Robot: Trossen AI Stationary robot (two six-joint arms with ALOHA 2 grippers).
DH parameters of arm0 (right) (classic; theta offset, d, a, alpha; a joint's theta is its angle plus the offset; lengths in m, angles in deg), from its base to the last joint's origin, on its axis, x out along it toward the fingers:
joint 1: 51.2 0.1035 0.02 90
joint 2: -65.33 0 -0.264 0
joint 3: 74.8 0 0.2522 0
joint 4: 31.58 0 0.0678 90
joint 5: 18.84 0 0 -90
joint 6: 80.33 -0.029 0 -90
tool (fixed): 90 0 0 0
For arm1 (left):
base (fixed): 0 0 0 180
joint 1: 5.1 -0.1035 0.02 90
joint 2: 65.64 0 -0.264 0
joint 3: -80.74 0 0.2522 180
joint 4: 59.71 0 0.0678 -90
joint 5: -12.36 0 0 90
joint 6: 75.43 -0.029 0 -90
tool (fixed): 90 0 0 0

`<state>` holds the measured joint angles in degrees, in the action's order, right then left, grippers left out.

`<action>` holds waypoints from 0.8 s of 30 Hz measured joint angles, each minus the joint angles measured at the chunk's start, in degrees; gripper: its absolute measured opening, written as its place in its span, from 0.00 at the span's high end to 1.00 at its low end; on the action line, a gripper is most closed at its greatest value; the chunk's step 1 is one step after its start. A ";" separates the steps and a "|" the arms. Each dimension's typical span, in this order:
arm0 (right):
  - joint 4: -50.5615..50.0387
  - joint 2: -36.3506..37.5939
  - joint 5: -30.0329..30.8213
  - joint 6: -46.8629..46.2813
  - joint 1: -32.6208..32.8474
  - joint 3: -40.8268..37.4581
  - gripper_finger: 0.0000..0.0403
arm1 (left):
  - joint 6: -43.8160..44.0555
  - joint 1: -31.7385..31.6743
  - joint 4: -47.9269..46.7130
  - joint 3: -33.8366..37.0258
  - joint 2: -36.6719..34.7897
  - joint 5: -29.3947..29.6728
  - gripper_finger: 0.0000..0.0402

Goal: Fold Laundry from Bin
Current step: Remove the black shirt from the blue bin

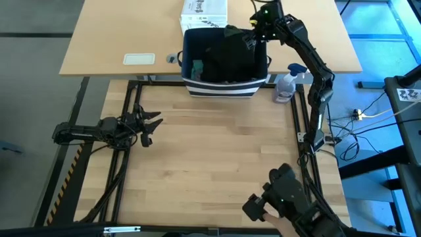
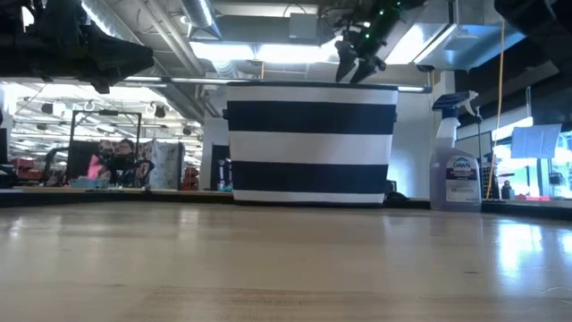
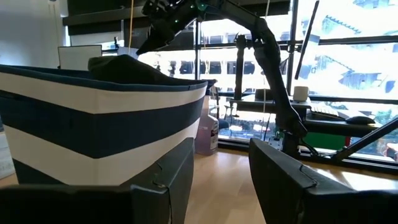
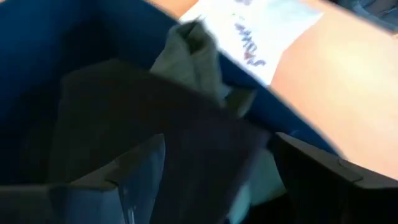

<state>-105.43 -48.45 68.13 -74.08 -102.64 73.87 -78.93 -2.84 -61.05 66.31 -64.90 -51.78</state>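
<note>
Laundry (image 1: 230,56), heaped dark in the bin (image 1: 225,87), lies directly beneath the right pincer (image 1: 253,36), spread wide at the bin's far corner and farther back than the left pincer (image 1: 150,125).

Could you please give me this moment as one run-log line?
right hand: open over bin, above laundry | left hand: waiting over table, empty | folding: not begun
</note>
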 joint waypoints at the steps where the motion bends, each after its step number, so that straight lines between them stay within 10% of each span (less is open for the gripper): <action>1: -0.39 -0.08 -0.78 -0.04 0.00 -0.02 0.27 | 0.01 0.00 0.00 0.00 0.01 0.00 0.63; 24: -14.01 -0.06 -4.17 -5.71 0.50 0.00 0.27 | 0.02 0.00 0.01 0.00 -0.01 0.00 0.63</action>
<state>-119.44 -48.51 63.96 -79.79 -102.13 73.87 -78.91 -2.84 -61.04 66.31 -64.91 -51.78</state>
